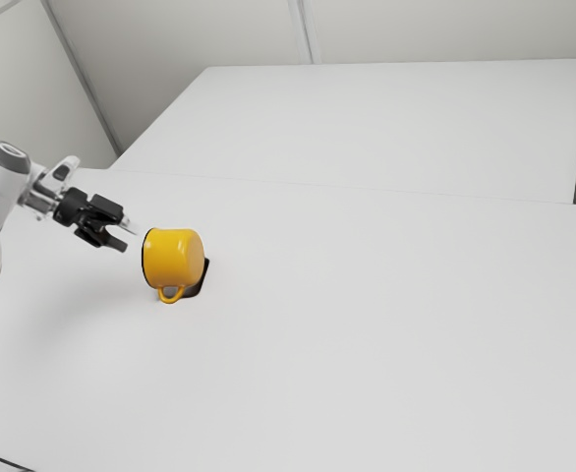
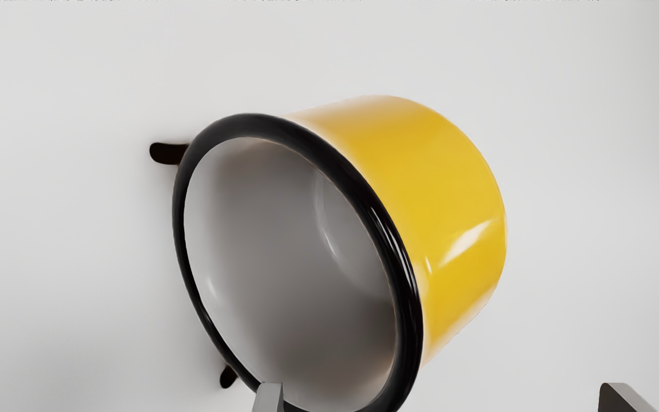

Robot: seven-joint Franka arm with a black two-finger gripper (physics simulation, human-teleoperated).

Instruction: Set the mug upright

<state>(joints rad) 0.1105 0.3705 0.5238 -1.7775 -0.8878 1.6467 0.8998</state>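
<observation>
Fingers (image 2: pixel 269 399) spread, the gripper (image 1: pixel 128 237) should straddle the rim (image 2: pixel 386 229) of the tipped mug (image 1: pixel 175 258) squarely before pinching, though depth is hard to judge.

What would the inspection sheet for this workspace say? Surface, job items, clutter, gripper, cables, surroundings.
Surface: plain white table, soft shading near the mug.
Job items: yellow mug on its side, not upright; mouth, with black rim, faces the gripper; handle attached.
Clutter: dark object by the mug, partly hidden; can't tell what.
Gripper: black gripper open, fingers wide apart, near the mug's mouth; not holding it.
Cables: nothing seen for certain; dark line at the exterior view's lower left may be an edge.
Surroundings: pale walls, white panel or tabletop beyond.
</observation>
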